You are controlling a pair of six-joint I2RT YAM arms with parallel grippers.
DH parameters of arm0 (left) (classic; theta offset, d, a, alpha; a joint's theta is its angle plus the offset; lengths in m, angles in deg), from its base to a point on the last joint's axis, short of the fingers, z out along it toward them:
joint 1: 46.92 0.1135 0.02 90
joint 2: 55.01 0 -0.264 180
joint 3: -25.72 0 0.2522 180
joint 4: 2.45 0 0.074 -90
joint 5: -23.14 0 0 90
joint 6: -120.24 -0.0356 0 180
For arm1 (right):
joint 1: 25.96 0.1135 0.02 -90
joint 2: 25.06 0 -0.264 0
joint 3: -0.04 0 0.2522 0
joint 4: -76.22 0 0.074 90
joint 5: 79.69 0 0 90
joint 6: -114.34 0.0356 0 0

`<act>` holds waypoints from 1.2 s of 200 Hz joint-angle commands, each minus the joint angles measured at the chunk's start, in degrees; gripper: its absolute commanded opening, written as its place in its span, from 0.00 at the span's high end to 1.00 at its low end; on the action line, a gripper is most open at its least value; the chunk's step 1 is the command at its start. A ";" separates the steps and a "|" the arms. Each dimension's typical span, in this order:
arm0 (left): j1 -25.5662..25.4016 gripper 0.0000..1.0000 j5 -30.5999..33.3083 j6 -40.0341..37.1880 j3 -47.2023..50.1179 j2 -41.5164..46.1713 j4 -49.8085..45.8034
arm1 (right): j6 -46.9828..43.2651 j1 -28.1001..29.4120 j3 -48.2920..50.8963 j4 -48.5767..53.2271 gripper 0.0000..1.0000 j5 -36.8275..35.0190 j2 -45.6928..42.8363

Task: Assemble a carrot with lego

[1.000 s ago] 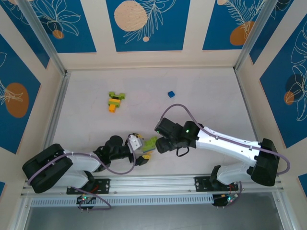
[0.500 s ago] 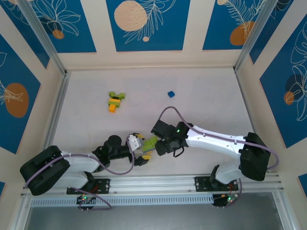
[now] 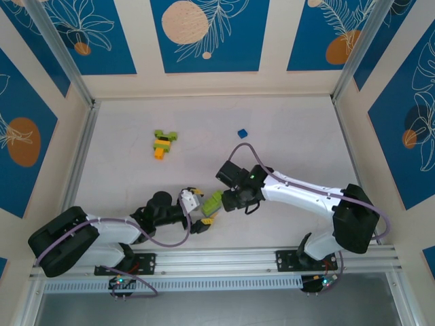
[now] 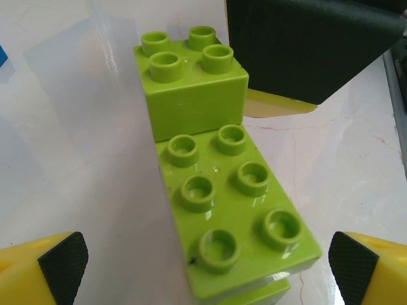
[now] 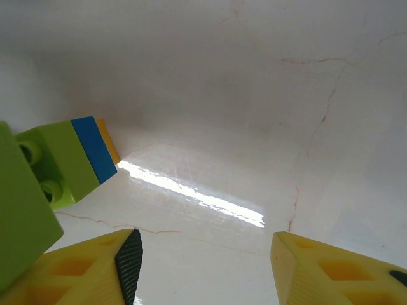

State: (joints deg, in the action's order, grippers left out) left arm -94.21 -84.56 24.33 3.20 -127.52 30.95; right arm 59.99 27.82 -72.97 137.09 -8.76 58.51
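Note:
Lime green lego bricks (image 4: 234,216) lie on the white table, a long studded one with a square one (image 4: 191,82) at its far end. My left gripper (image 4: 206,267) is open, its padded fingers (image 4: 60,264) standing wide on either side of the long brick's near end. From above, these bricks (image 3: 213,202) lie between my left gripper (image 3: 202,214) and my right gripper (image 3: 225,201). My right gripper (image 5: 203,254) is open with bare table between its fingers. A green brick (image 5: 22,210) sits outside its left finger, beside a green, blue and orange stack (image 5: 76,159).
A small green and orange lego assembly (image 3: 163,144) lies at the table's back left. One blue brick (image 3: 242,133) lies at the back centre. Walls close in the table on three sides.
The right arm has swung its elbow inward and its gripper has shifted slightly by the green bricks. The left arm has stayed in place, and the green bricks have turned a little.

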 commanded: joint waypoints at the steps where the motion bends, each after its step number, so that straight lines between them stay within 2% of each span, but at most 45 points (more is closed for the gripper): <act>1: 0.79 0.00 0.15 0.64 -0.21 -0.90 1.27 | -1.35 -0.90 -1.62 -0.31 0.43 0.18 0.80; 99: 0.87 0.00 -0.70 0.38 -0.48 -1.18 1.01 | -6.00 -5.14 -7.31 -0.61 0.43 0.98 6.21; 240: 0.84 0.00 0.47 0.24 -1.05 -2.46 0.72 | -11.02 -6.14 -15.88 -2.61 0.43 3.41 13.81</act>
State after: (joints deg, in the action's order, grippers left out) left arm -94.01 -84.53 24.33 3.18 -129.46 30.91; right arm 50.99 21.94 -86.76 135.32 -7.76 71.61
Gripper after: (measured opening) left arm 0.996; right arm 0.568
